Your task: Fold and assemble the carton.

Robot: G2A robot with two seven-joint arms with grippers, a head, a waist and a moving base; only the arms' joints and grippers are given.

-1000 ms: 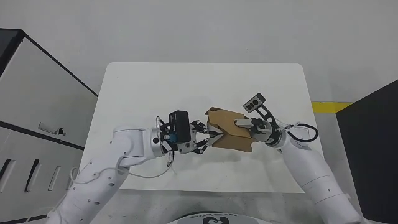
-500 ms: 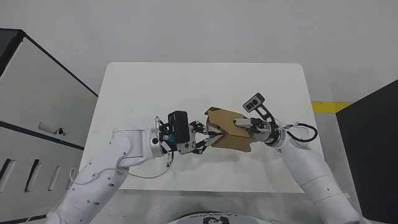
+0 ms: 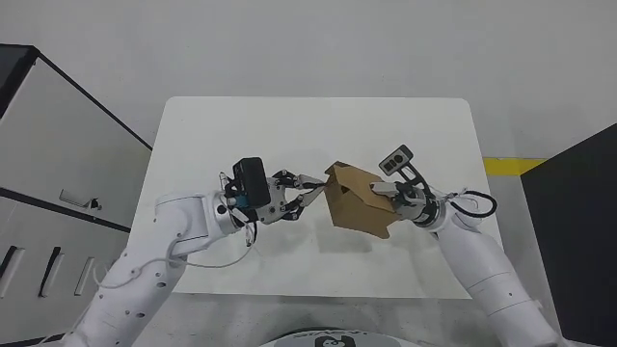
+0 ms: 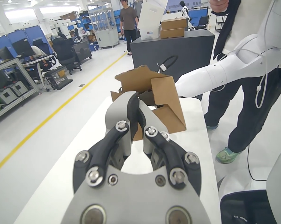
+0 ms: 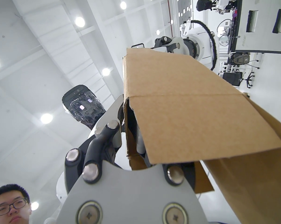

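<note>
The brown carton [image 3: 359, 198] is sitting tilted over the middle of the white table [image 3: 212, 135], a little toward the robot's right. The views are not showing whether the carton's lowest corner is touching the tabletop. The right gripper [image 5: 131, 127] is gripping the carton at its right-hand end. One finger is lying inside the box and the other outside, with a cardboard wall pinched between them. The opposite end of the carton is standing open, and its flaps [image 4: 163, 89] are bending partway inward at uneven angles, not yet folded flat. The left gripper [image 4: 137, 103] is hovering just beside this open end, roughly level with it. Its two fingers are drawn together and are holding nothing between the pads. The carton is showing just beyond the fingertips, and it is not possible to tell whether they are brushing the nearest flap or staying just clear of it. From above, the left gripper is pointing at the carton's left edge while the right gripper is meeting the carton from the other side, so the carton is lying between the two.
</note>
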